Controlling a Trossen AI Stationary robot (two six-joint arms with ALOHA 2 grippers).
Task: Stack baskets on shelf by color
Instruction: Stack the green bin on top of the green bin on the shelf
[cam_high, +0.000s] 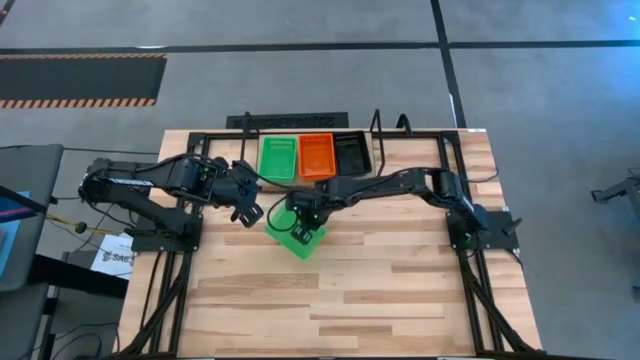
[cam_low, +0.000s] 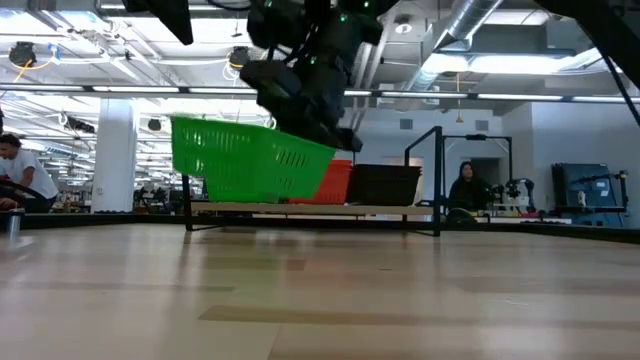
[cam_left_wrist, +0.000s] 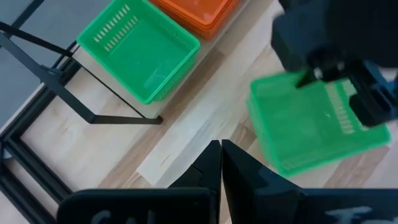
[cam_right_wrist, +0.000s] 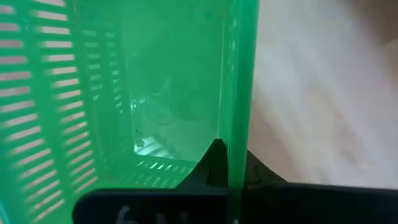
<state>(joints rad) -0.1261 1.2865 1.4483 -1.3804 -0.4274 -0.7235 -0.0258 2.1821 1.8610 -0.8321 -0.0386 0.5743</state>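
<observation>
Lifted clear of the surface (cam_high: 400, 290) at centre frame, a green basket (cam_high: 296, 236) is clamped by its wall in the right gripper (cam_high: 300, 226). Stacked baskets (cam_high: 315, 156) sit on the shelf (cam_high: 240, 121) above. Left gripper (cam_high: 244, 212) is clenched, empty. No writing is legible.

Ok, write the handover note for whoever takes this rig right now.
Right end effector: shut on the wall of a green basket, held tilted clear of the table.
Left end effector: shut, empty, beside it.
Shelf: green stack, orange stack, black stack side by side.
Done: everything but the held basket appears shelved.
Left: set the held basket on the green stack.
</observation>
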